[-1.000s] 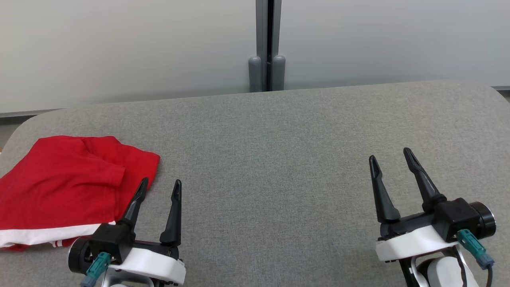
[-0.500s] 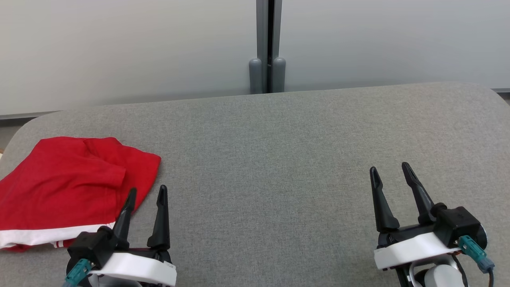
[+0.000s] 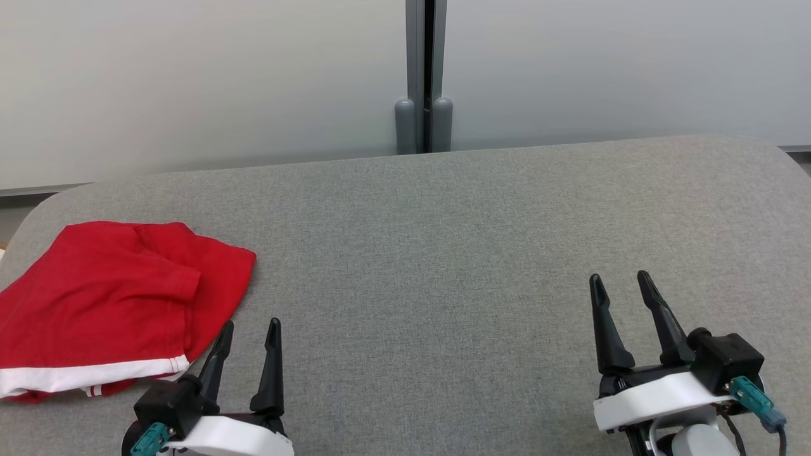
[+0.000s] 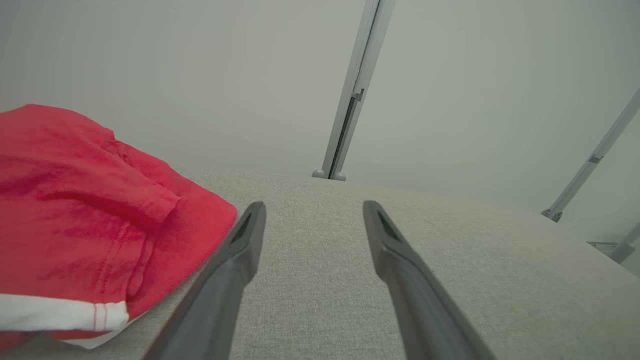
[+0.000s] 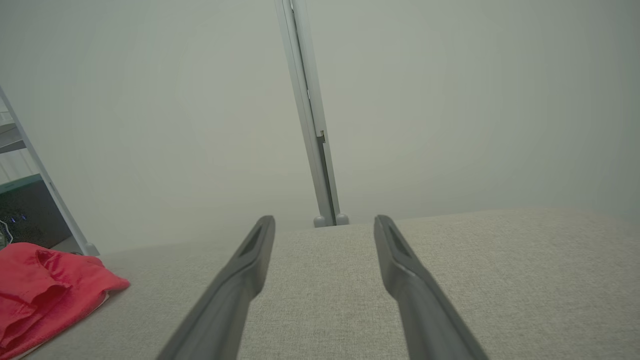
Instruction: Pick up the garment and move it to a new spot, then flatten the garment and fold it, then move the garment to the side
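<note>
The garment [image 3: 108, 304] is red with a white band along its near hem, folded into a compact shape at the far left of the grey fabric table [image 3: 443, 253]. Its right edge lies just left of my left gripper [image 3: 250, 326], which stands open and empty at the lower left. The left wrist view has the garment [image 4: 85, 220] beside the left finger, apart from it. My right gripper [image 3: 619, 282] is open and empty at the lower right, far from the cloth. The right wrist view catches the garment [image 5: 45, 290] at its lower left.
A pale wall with a grey vertical post [image 3: 423, 76] runs behind the table's far edge. The table's corners are rounded. A metal shelf frame [image 5: 45, 180] with dark equipment stands beyond the table's left end.
Both grippers have come down a little, lower in the head view, staying open. The garment has not moved.
</note>
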